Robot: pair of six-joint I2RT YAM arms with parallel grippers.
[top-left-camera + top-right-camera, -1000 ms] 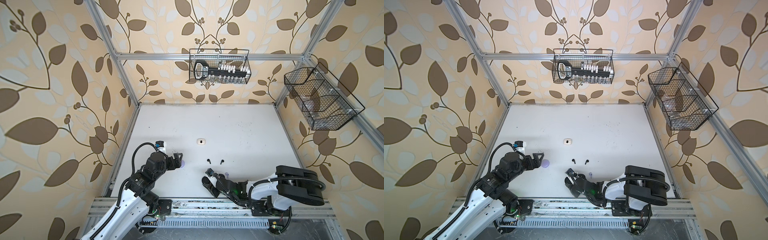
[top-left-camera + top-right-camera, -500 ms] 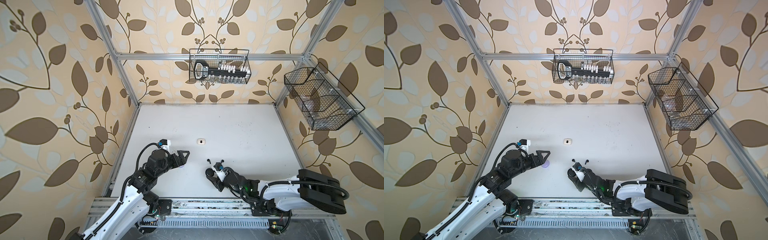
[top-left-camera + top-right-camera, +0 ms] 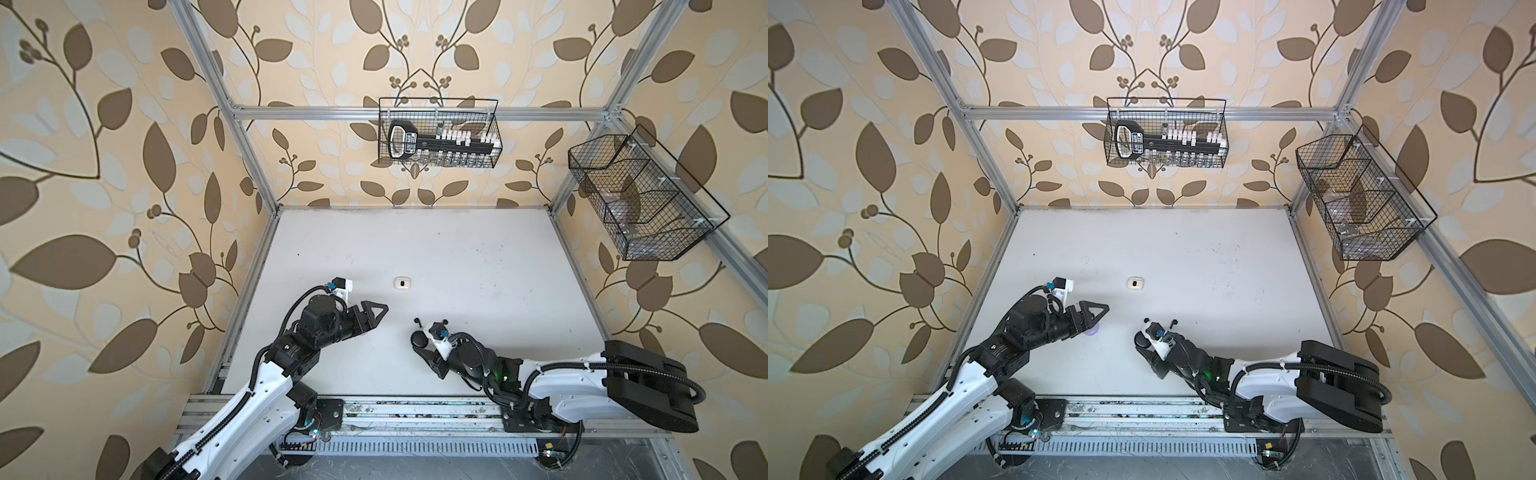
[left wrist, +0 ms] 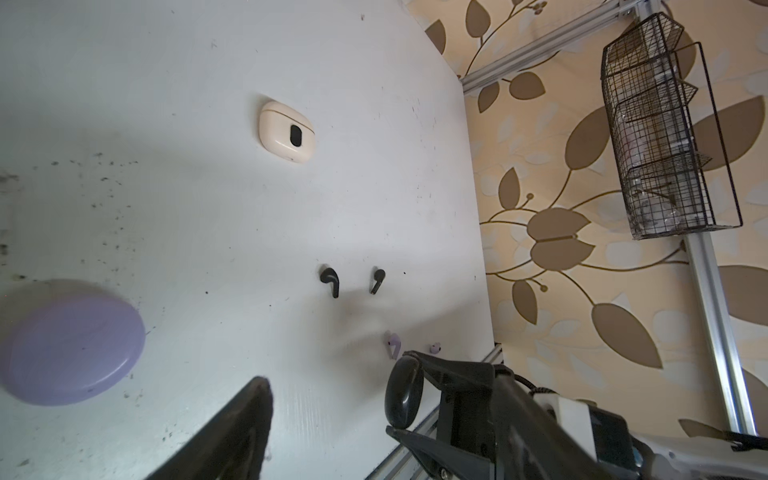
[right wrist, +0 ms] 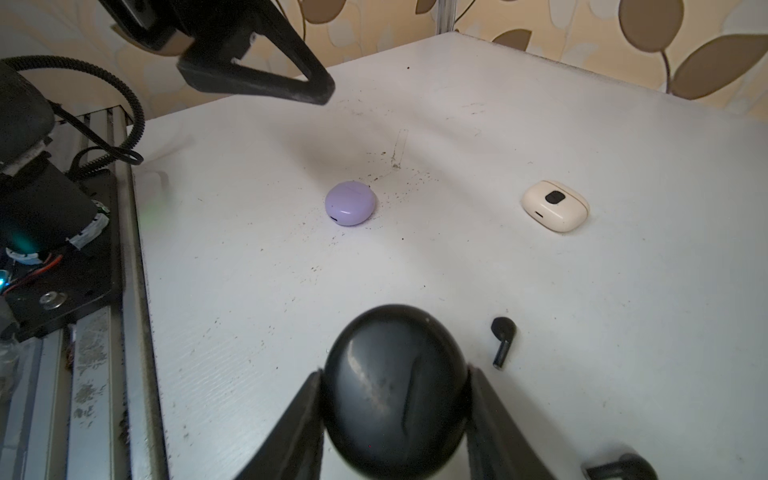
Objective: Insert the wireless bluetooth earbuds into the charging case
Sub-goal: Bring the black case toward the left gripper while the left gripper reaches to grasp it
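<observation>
The right gripper (image 5: pixel 395 372) is closed part-way on a glossy black rounded charging case (image 5: pixel 395 399), one finger pressed to each side. Just beyond it a tiny black stemmed earbud (image 5: pixel 503 338) lies on the white table (image 5: pixel 602 311). Both top views show a second black earbud (image 3: pixel 444 321) near the first, the two not touching. Seen from the left wrist, two small lavender earbuds (image 4: pixel 392 343) lie close beside that gripper. Further off sits a cream pebble-shaped case with a black oval (image 5: pixel 555 205). The left gripper (image 3: pixel 380 311) hangs over a round lavender case (image 5: pixel 351 203). Its two visible fingers stand with a wide gap between them, so the jaws are apart and hold nothing.
</observation>
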